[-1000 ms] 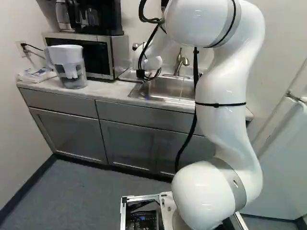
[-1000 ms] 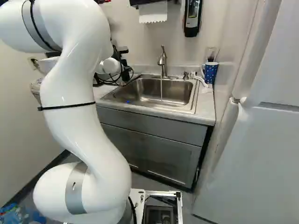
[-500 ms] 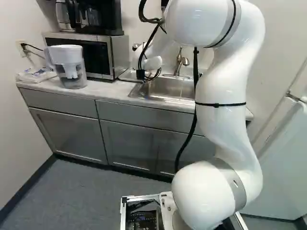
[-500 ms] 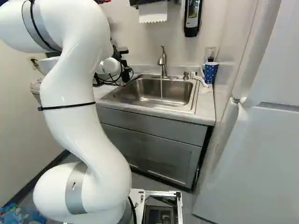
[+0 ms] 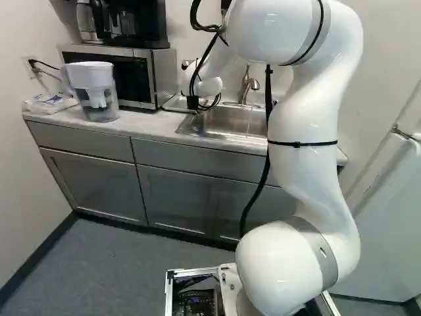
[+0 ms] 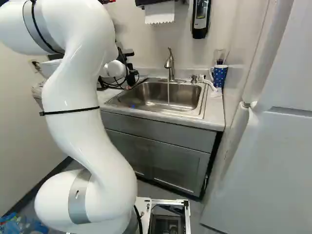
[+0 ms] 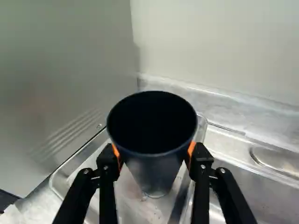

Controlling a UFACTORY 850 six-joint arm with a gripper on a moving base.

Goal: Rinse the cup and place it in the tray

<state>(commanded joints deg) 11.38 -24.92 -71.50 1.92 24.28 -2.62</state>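
With the dark, tapered cup (image 7: 154,170) gripped between black, orange-padded fingers (image 7: 108,170), seat upright and flat on the shallow silver metal tray (image 7: 135,207) before releasing.

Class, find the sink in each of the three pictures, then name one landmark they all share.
Left base view: sink at upper centre, just left of the arm.
Right base view: upper centre, right of the arm.
Wrist view: partly shown, beside the tray beneath the cup.
Shared landmark: the pale counter around the sink.
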